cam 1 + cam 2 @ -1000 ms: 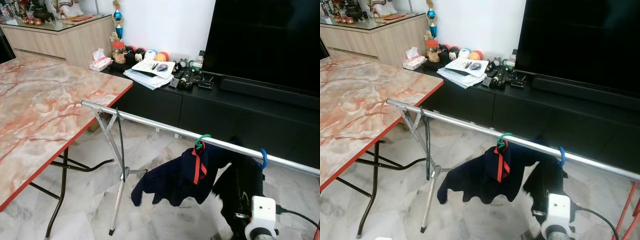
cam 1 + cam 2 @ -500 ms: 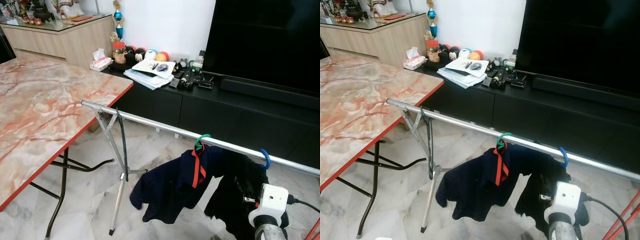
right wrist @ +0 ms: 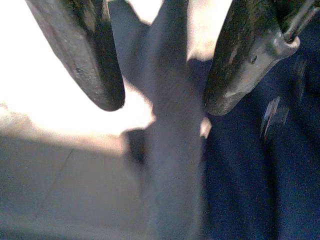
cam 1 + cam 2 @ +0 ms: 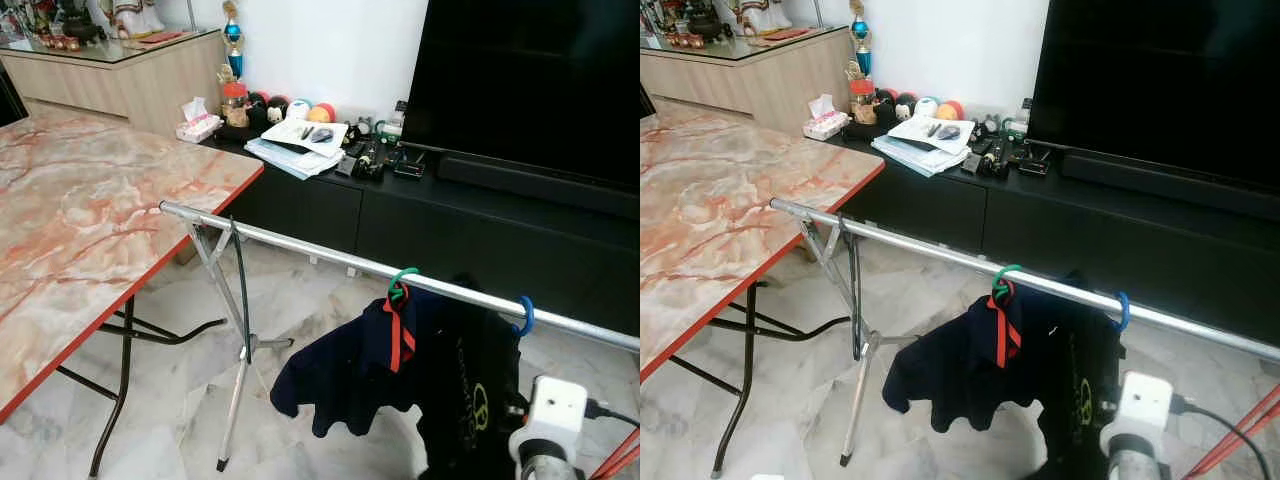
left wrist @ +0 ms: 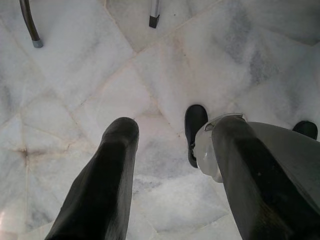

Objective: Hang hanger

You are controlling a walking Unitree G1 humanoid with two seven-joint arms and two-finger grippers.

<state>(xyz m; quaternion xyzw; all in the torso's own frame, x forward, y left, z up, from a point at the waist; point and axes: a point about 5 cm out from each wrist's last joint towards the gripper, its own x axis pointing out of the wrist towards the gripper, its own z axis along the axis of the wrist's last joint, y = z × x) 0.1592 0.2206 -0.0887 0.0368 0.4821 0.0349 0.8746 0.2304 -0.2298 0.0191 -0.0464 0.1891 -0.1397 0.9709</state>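
The right gripper (image 3: pixel 162 100) is positioned low, beside the hanging clothes. Its fingers (image 3: pixel 85 55) are spread apart and nothing is held between them; dark blue fabric is seen beside one finger. The white wrist housing (image 4: pixel 555 410) is visible beside the black garment (image 4: pixel 470 385). The left gripper (image 5: pixel 170 150) is idle, pointed at the marble floor (image 5: pixel 75 75), fingers parted and empty.

The black garment hangs straight down from the blue hanger (image 4: pixel 526 315), whose hook is seated over the metal rail (image 4: pixel 300 247); the hanger is judged to be already hung, which would explain the emptied gripper. Beside it, the navy garment (image 4: pixel 350 375) hangs from the green hanger (image 4: pixel 402 283), its hook likewise over the rail.

The rail is carried on a folding stand (image 4: pixel 235 340) beside the marble-topped table (image 4: pixel 90 220). Farther off stand the black TV cabinet (image 4: pixel 420 215), with papers (image 4: pixel 300 140) on it, and the television (image 4: pixel 530 80).
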